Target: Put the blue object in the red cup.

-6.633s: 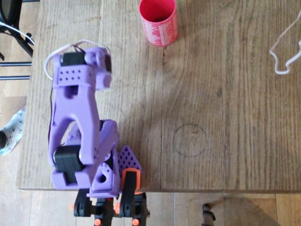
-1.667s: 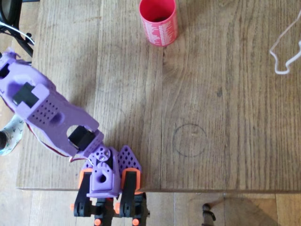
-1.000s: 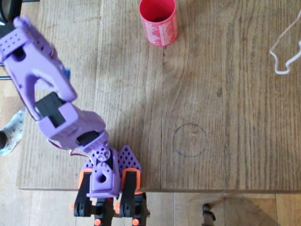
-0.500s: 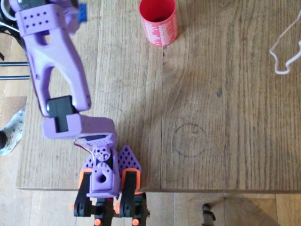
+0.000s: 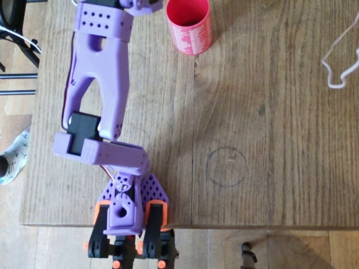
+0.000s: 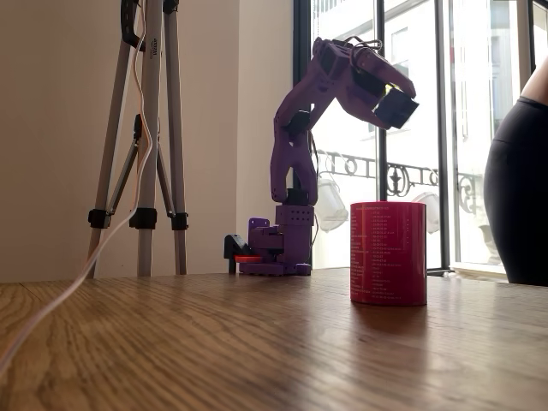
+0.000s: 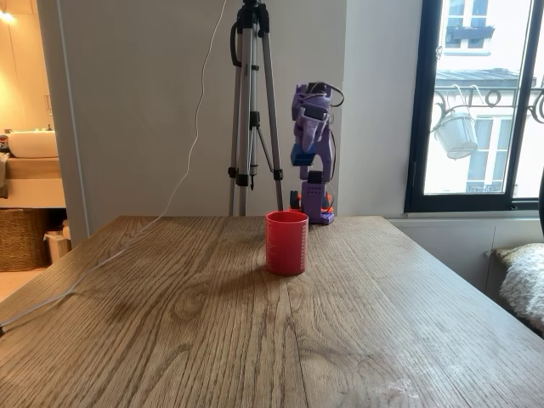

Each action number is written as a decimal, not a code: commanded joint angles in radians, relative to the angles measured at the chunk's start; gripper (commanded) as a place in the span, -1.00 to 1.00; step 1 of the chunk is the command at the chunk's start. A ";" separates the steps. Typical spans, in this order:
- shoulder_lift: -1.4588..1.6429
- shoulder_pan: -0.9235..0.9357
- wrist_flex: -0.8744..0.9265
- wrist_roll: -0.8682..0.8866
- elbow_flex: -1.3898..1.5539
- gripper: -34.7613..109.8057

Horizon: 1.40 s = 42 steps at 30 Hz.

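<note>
Overhead view: white cable [image 5: 339, 56] right of red cup [image 5: 189, 25]; end effector's grip unclear.

Daylight pours in from the windows [image 6: 411, 128] behind the purple arm [image 6: 295, 145], leaving it backlit in a fixed view. The desk [image 5: 269, 140] is evenly lit from overhead, with soft shadows beside the arm. The near desk grain looks slightly blurred.

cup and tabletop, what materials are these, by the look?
Red cup: probably plastic, smooth with a slight sheen, straight wall, fine white print on its side. Table: wood or wood veneer, matte, with visible grain, knots and plank seams; solid or veneer cannot be told.
</note>
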 commanded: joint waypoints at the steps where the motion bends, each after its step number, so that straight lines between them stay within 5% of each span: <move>1: -0.002 -0.023 -0.064 -0.040 0.017 -0.51; 20: -0.140 -0.025 -0.339 -0.044 0.198 -0.51; 39: -0.121 0.034 -0.238 -0.018 0.198 -0.51; 42: -0.115 0.037 -0.210 -0.023 0.196 -0.03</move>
